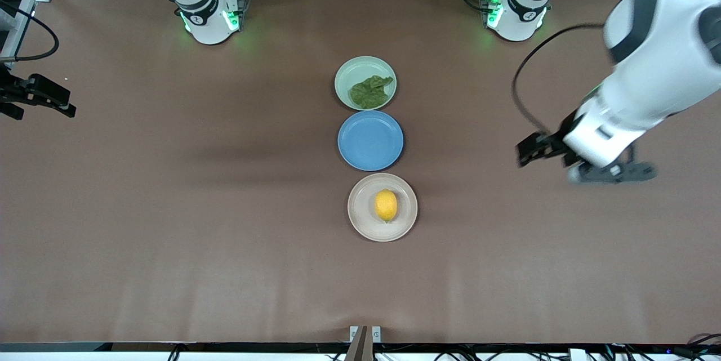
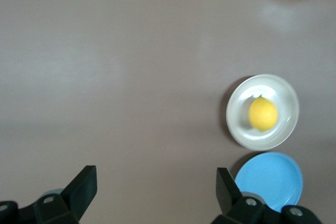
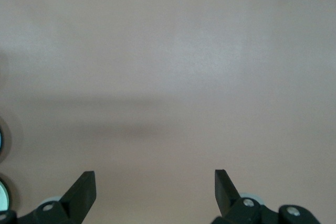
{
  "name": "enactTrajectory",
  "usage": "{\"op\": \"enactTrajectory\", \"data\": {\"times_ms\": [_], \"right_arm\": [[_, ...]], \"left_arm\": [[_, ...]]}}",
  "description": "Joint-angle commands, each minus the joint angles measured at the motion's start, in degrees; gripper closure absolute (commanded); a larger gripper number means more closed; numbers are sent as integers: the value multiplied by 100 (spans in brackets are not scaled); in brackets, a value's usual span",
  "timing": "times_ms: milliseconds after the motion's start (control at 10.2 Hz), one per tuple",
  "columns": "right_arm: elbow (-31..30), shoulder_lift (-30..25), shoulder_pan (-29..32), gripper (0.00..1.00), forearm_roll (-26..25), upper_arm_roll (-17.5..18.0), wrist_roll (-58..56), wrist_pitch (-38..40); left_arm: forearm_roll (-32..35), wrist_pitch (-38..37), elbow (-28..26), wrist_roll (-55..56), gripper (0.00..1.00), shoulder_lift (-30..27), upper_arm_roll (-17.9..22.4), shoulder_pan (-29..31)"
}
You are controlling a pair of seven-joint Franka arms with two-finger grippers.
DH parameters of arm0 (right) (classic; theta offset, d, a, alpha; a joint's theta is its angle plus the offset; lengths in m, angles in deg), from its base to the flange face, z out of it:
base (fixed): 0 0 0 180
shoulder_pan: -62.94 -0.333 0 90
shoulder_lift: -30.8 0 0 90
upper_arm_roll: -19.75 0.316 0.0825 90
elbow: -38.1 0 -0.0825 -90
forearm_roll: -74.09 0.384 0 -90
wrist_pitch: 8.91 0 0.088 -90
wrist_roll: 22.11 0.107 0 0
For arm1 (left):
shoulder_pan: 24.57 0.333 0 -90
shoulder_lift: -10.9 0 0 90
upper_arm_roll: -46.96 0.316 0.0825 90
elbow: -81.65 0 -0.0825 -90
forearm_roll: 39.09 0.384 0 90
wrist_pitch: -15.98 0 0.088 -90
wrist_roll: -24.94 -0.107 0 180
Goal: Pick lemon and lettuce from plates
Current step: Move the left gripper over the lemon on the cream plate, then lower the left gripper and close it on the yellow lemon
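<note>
The lemon (image 1: 386, 205) is seen at the centre of the beige plate (image 1: 359, 220), the plate nearest the front camera, with its long axis running toward and away from that camera. The lettuce (image 1: 369, 92) lies flat in the mint-green plate (image 1: 348, 72), farthest from the camera, a lobe turned toward the left arm's end. A blue plate (image 1: 370, 140) is set between them. The left gripper (image 2: 156, 184) is held over bare table toward the left arm's end, jaws wide apart and empty. The right gripper (image 3: 155, 184) is likewise spread and empty, over the right arm's end.
</note>
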Motion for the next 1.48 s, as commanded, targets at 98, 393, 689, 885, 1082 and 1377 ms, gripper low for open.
{"op": "enactTrajectory", "data": {"times_ms": [98,393,689,885,1082,1377], "right_arm": [[-10,0,16,0,27,39,50,-53],[-2,9,68,0,18,30,6,-9],[16,97,60,0,27,30,-2,-9],[16,97,77,0,27,30,-11,-9],[16,97,112,0,27,30,-3,0],[-2,106,42,0,367,30,94,-44]], "left_arm": [[-307,1317,122,282,0,787,-157,-477],[-228,2460,113,440,0,1648,-113,-1030],[-245,3548,122,879,0,2501,-113,-1338],[-236,4018,148,1100,0,2871,-87,-1672],[-210,4010,131,1074,0,2986,-86,-1726],[-245,4046,218,1100,0,3259,343,-2173]]}}
